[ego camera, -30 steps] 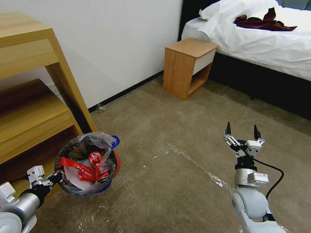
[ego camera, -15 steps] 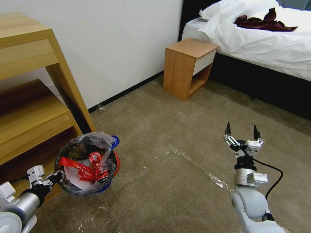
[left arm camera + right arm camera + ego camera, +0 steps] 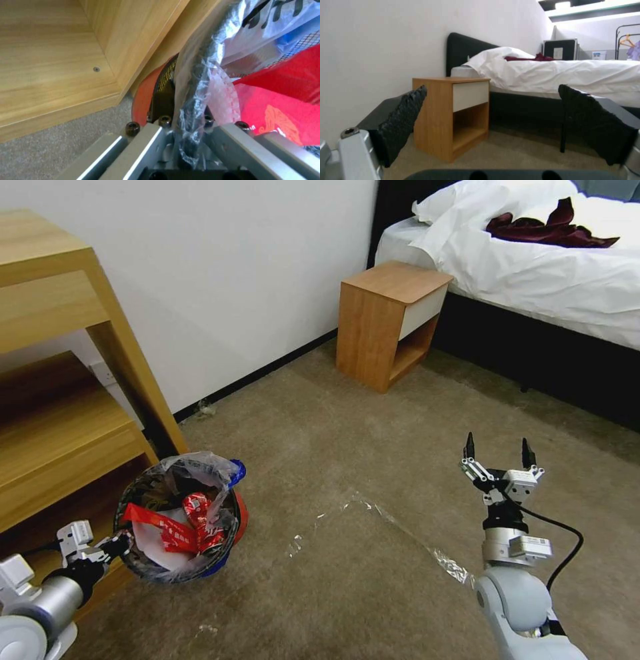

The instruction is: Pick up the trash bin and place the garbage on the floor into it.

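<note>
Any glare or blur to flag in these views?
Head view: shiny clear tape strips glint on the grey-beige carpet. Left wrist view: crinkly clear plastic bag on the red-and-blue bin is soft and reflective. Right wrist view: open right gripper blurred, white bed bright.

Place: a bedroom, of the hotel-room or home kind.
Bed (image 3: 547,267): stood at the far right, made up with white sheets on a dark base, with a black padded headboard (image 3: 466,50) against the wall.
Garment (image 3: 547,230): a dark red cloth lay crumpled on the bed.
Nightstand (image 3: 390,320): a small wooden unit with a white drawer front and an open shelf stood just beside the bed, against the white wall (image 3: 220,267).
Shelving (image 3: 60,380): a light wooden unit stood at the near left.
Floor (image 3: 373,447): grey-beige short-pile carpet, with shiny strips of clear tape (image 3: 400,523) on it.
</note>
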Controlling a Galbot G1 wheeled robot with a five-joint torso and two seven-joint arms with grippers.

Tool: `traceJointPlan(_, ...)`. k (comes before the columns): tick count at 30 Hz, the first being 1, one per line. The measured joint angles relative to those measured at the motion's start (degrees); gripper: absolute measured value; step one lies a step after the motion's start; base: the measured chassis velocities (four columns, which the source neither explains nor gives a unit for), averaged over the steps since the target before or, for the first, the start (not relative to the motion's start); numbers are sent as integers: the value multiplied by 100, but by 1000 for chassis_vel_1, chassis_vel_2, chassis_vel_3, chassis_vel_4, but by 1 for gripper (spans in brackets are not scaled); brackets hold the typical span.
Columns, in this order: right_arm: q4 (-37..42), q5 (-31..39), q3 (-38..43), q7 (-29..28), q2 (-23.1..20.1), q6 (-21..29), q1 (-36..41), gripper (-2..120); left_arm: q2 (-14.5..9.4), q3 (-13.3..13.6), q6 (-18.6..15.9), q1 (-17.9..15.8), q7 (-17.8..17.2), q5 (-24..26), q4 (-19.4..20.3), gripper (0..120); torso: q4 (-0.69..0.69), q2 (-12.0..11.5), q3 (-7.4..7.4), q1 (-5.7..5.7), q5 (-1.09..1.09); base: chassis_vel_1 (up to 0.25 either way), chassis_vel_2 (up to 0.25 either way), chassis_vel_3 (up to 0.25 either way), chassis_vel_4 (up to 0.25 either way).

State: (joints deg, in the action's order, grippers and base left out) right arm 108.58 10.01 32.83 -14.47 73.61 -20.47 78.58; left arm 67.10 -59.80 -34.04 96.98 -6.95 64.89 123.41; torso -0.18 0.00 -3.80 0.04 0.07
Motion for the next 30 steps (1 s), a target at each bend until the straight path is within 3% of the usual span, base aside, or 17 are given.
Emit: traceJointPlan(30, -85, -42, 9, -2, -6, -10, -59, 100, -12, -6, 75, 6, 85, -49, -7, 0, 1, 0, 1, 0, 0, -1, 1, 2, -2)
